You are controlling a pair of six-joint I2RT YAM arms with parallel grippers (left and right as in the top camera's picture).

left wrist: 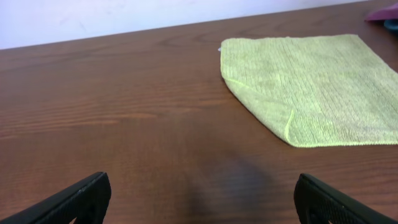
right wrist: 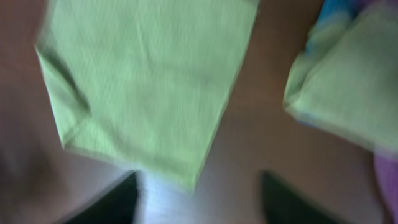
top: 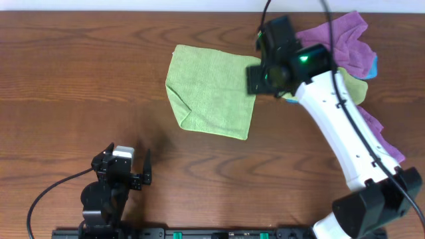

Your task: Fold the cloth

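Observation:
The lime-green cloth lies flat on the wooden table, with a narrow strip turned over along its left edge. It also shows in the left wrist view and, blurred, in the right wrist view. My right gripper hovers over the cloth's right edge. Its fingers are open and empty, just off a cloth corner. My left gripper rests near the front left of the table, well away from the cloth, open and empty.
A pile of other cloths lies at the back right: purple cloths, a duller yellow-green cloth and a bit of blue. The right arm's white link crosses the table's right side.

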